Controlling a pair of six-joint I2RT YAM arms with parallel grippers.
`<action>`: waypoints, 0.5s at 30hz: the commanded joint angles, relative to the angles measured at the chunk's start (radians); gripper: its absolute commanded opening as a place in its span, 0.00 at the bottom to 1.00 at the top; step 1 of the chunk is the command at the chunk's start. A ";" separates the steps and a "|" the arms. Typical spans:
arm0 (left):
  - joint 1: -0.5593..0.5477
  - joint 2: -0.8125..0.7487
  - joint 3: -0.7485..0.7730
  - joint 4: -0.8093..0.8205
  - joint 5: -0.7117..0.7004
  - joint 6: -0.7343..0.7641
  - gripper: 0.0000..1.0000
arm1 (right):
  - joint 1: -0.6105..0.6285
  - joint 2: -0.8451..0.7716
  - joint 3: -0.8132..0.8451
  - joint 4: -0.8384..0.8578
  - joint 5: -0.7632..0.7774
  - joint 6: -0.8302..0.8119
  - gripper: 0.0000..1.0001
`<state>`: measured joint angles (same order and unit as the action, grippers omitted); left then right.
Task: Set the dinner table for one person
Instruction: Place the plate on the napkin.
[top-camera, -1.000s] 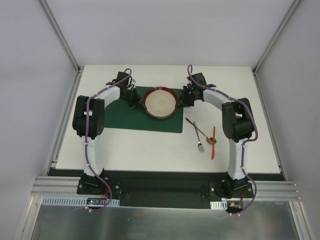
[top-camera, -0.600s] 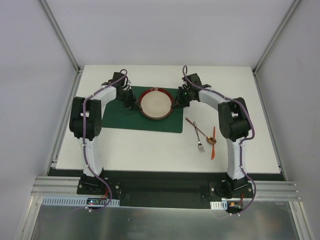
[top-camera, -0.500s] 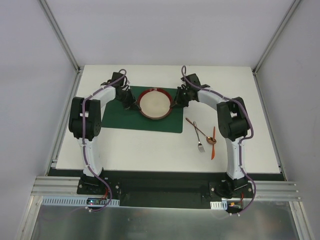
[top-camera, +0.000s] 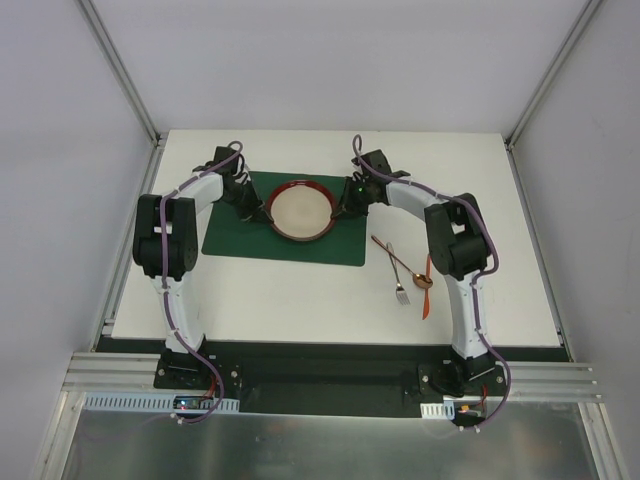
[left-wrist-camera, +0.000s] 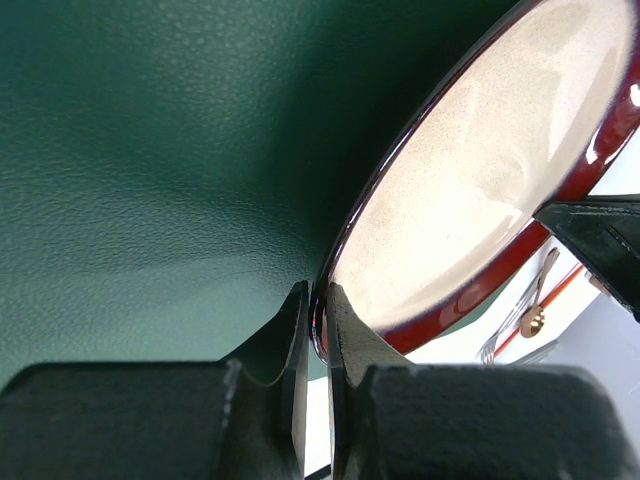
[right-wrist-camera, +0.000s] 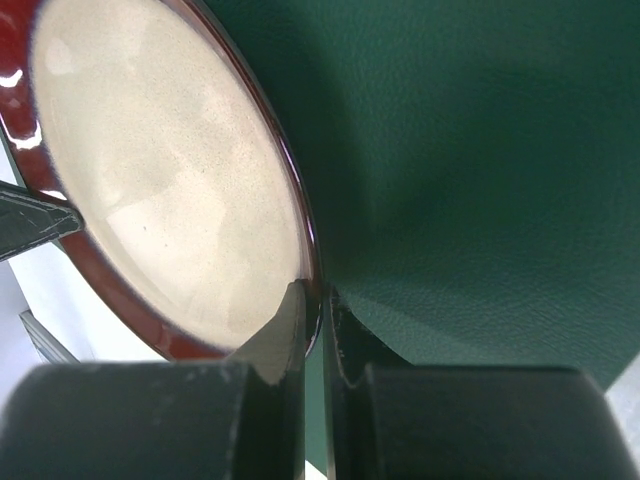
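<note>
**A:** Status, left to right?

**B:** Seeing left gripper (left-wrist-camera: 320, 300) pinched tight on the left rim of the red-rimmed plate (top-camera: 300, 211), over the dark green placemat (top-camera: 232, 238). Same on the other side: right gripper (right-wrist-camera: 320, 300) nipped onto the right rim. Seems lifted slightly off the mat, can't confirm. Found the placemat flat on the white dinner table (top-camera: 300, 300), toward the back middle.

**A:** Handling?

**B:** Looks like glazed ceramic: rigid, fairly heavy, slick, chippable. Best held at opposite rim edges, kept level, no twisting between arms. As for the table: fixed, hard, flat. Nothing to grip there, just set down gently.

**A:** Further right?

**B:** Spotted fork (top-camera: 398, 283), copper spoon (top-camera: 421, 282) and orange-handled utensil (top-camera: 425, 305) bunched on bare table right of the placemat. Not yet laid out.

**A:** Versus a second ago?

**B:** Carried left with both arms. Was sitting toward the mat's right half, now nearer centre. Same grip both sides. No change in the cutlery.
</note>
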<state>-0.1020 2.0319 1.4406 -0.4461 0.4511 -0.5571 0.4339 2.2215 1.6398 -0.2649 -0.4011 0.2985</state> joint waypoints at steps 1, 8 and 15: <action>0.065 -0.072 0.004 0.007 -0.132 0.042 0.00 | -0.018 0.007 0.049 -0.046 0.035 -0.073 0.00; 0.082 -0.062 0.009 0.007 -0.131 0.036 0.00 | -0.014 0.024 0.066 -0.051 0.019 -0.078 0.00; 0.094 -0.055 -0.009 0.006 -0.131 0.028 0.00 | -0.001 0.044 0.087 -0.060 0.011 -0.078 0.01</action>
<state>-0.0700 2.0315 1.4387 -0.4534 0.4511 -0.5568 0.4446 2.2627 1.6886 -0.2596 -0.4278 0.3019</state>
